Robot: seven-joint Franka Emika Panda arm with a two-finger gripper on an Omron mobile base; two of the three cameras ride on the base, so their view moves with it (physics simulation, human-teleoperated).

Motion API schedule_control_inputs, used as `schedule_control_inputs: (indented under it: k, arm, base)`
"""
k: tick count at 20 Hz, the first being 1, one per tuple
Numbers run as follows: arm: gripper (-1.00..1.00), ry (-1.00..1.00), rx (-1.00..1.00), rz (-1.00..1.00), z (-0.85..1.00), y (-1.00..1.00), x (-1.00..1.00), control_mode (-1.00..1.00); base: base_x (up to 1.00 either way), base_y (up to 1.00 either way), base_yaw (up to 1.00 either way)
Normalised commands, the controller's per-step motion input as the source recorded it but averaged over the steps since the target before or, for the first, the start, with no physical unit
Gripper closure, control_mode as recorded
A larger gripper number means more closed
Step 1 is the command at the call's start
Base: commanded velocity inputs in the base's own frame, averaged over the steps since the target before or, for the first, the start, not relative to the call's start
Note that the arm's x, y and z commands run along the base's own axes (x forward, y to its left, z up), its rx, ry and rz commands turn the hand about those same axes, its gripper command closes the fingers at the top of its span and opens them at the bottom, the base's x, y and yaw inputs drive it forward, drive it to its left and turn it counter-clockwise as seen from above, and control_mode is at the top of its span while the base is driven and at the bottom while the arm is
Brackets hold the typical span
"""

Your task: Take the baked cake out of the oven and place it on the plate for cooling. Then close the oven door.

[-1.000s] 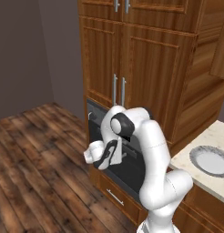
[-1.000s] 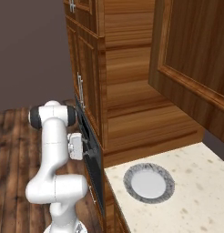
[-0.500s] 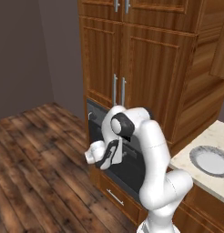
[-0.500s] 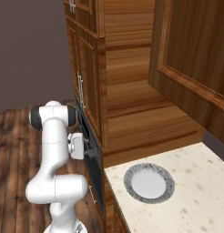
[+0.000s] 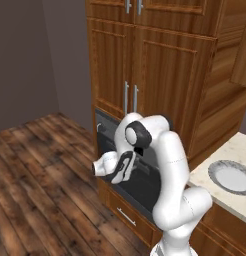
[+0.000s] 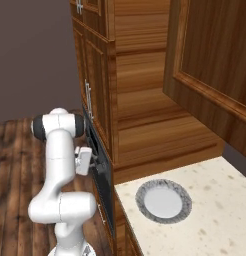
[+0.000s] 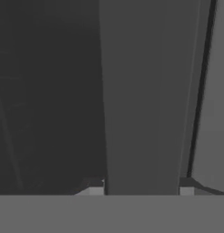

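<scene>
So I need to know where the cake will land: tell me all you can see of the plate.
The plate is round and shallow, with a plain white centre and a grey speckled rim. It lies flat on the pale speckled counter, right of the oven, below a wooden wall cabinet. Nothing lies on it and nothing touches it but the counter.

Even soft rendered light, no glare; hand view dim & blurry

A pale speckled stone bench (image 6: 215, 210) runs beside the wooden cabinets. The plate (image 6: 163, 201), round with a white centre and grey speckled rim, lies flat on it near the bench's front edge, nothing resting on the plate.
</scene>
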Motion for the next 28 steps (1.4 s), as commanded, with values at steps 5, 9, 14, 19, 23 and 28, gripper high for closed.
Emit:
schedule_control_inputs:
  k: [5,9,14,19,23,28]
  arm:
    - [1.0,0.0,0.18,0.08,-0.72,0.62,-0.38,-1.0]
    - [1.0,0.0,0.17,0.07,-0.84,0.95,-0.57,-1.0]
    - [1.0,0.0,0.18,0.08,-0.93,1.0,-0.53,-1.0]
    - [1.0,0.01,0.19,0.07,-1.0,0.98,-0.36,-1.0]
    - [1.0,0.04,0.18,0.05,-1.0,0.87,-0.14,-1.0]
    - [1.0,0.09,0.15,0.01,-1.0,0.74,0.0,-1.0]
  base:
    - [0.0,0.0,0.0]
    - [0.0,0.0,0.0]
    - [0.0,0.0,0.0]
    - [0.0,0.0,0.0]
    - [0.0,0.0,0.0]
    - [0.0,0.0,0.0]
